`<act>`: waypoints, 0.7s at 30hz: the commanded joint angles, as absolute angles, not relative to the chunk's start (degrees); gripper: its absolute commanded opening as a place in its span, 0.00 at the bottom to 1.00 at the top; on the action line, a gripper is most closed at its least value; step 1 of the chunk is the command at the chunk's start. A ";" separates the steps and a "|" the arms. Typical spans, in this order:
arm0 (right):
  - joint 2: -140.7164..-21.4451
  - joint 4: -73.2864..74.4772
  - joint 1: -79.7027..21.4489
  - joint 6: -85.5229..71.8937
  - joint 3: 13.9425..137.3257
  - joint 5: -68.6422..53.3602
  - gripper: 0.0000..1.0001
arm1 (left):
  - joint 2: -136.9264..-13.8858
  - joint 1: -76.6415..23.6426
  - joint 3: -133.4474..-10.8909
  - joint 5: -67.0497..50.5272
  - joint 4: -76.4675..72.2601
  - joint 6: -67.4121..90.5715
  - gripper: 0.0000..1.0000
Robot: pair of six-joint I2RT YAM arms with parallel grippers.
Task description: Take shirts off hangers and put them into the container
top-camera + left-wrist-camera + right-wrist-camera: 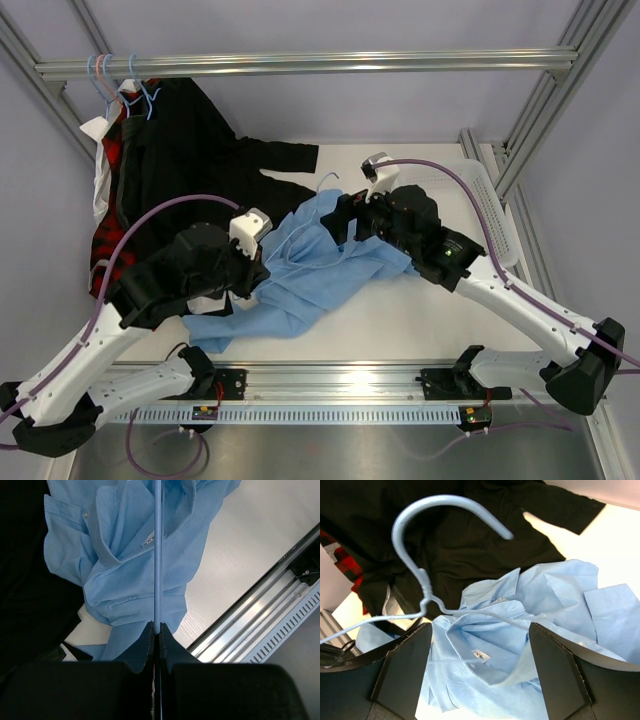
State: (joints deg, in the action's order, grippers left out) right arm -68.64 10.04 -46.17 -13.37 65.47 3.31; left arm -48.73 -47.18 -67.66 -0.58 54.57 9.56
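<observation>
The left gripper (156, 629) clamps the hanger (158, 555), whose wire runs through the blue shirt (125, 585) toward the released right gripper (480, 632).

White table top (400, 320), bounded at near edge by aluminium rail (340, 381) and slotted strip (330, 412). Overhead at back, horizontal aluminium bar (330, 64) joined to slanted frame posts (545, 105).
</observation>
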 commanded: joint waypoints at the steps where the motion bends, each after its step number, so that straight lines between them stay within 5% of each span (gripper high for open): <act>1: -66.09 11.60 -46.67 -13.71 67.59 6.85 0.88 | -46.32 -47.11 -66.89 3.07 53.44 10.55 0.00; 21: -67.50 11.25 -46.67 -19.42 58.19 11.52 0.95 | -38.32 -47.11 -75.31 20.56 64.16 14.85 0.00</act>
